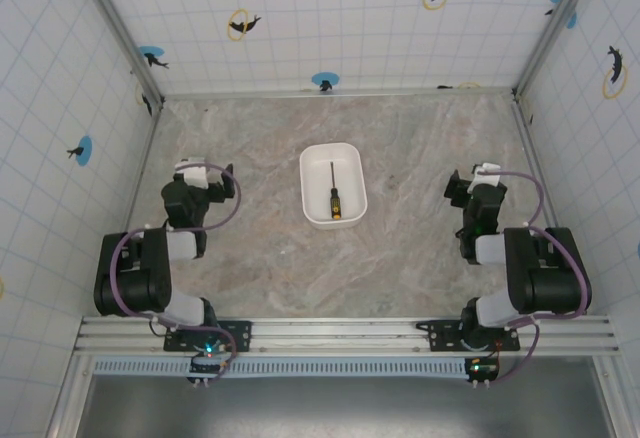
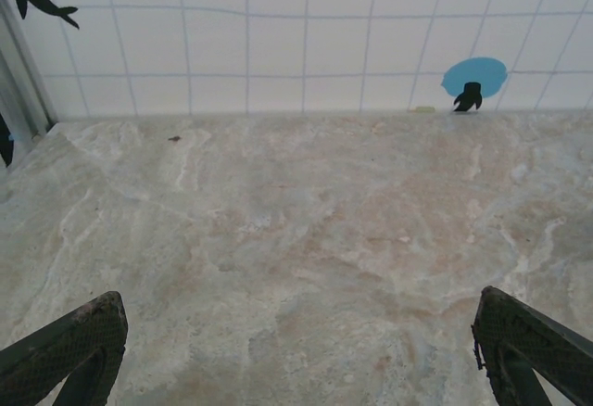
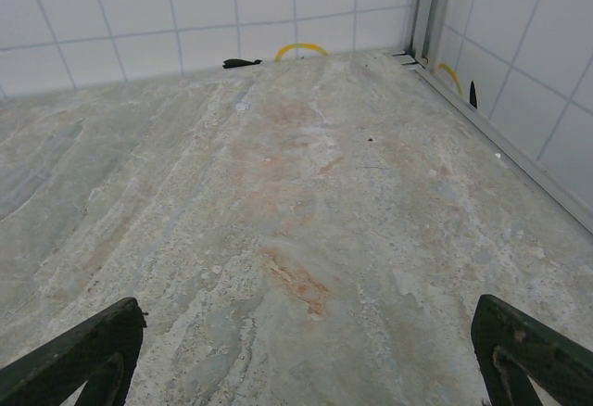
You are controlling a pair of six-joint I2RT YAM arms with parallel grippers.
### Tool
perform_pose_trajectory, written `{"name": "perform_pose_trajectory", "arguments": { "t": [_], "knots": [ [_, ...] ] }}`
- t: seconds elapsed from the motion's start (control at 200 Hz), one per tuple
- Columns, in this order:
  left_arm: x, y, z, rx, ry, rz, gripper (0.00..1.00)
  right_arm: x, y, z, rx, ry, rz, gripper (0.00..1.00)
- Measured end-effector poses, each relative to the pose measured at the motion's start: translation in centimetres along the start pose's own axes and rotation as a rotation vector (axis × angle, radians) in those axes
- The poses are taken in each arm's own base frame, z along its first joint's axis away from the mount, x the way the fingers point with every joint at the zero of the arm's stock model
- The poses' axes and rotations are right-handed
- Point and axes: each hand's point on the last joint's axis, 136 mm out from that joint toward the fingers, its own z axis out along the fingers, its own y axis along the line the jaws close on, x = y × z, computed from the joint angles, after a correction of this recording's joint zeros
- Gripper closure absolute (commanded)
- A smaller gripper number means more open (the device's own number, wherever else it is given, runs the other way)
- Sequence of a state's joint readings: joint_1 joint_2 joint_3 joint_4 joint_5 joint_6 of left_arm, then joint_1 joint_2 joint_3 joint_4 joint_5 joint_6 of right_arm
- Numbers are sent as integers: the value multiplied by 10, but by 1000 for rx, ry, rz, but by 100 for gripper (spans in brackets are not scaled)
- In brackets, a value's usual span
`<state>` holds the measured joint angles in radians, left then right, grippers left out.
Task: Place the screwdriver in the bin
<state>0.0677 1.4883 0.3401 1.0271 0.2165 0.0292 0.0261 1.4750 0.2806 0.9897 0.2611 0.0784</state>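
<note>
Table [image 1: 250, 148]: screwdriver [image 1: 335, 198] in bin [image 1: 305, 184], beyond jaws

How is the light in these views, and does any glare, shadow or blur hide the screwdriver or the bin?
Top external: soft, even light, no glare; the screwdriver stands out clearly against the white bin, with only faint shadow. Left wrist: table sharp, left fingers dark, little detail. Right wrist: same light, right fingers dark too.

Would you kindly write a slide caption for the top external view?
Slim black-and-orange screwdriver lies in the white plastic bin; left gripper and right gripper sit open either side.
</note>
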Motion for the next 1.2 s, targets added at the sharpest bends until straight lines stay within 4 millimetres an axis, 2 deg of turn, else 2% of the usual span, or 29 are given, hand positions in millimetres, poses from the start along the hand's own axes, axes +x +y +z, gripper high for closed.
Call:
{"name": "perform_pose_trajectory", "arguments": {
  "t": [0.105, 0.18, 0.285, 0.39, 1.201],
  "knots": [
    [12, -5, -8, -34, -7, 8, 2, 0, 0, 0, 0, -1, 0, 7],
    [24, -1, -12, -64, 23, 3, 3, 0, 0, 0, 0, -1, 0, 6],
    [22, 3, -13, -91, 10, 6, 2, 0, 0, 0, 0, -1, 0, 5],
    [20, 6, -13, -105, 2, 7, 3, -1, 0, 0, 0, -1, 1, 0],
    [18, 8, -13, -131, -5, 11, 2, -1, 0, 0, 3, -2, 0, 2]
  ]
}}
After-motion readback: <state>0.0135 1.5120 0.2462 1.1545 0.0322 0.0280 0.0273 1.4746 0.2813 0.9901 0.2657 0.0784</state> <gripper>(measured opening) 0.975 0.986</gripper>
